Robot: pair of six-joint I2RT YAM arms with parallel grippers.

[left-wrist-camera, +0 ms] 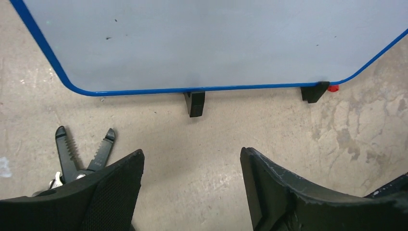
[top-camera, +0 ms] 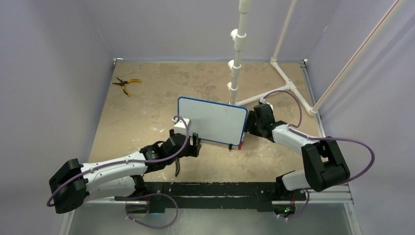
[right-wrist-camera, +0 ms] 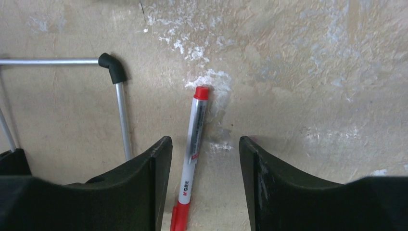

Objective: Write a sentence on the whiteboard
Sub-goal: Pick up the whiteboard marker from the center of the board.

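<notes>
The whiteboard stands mid-table, showing no lettering. The left gripper gapes empty before it. The right gripper straddles the red marker, jaws apart. An off-centre pinch could roll it away.

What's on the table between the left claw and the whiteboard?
Just bare table between the left gripper and the whiteboard, in the left wrist view; a black tool lies aside.
</notes>
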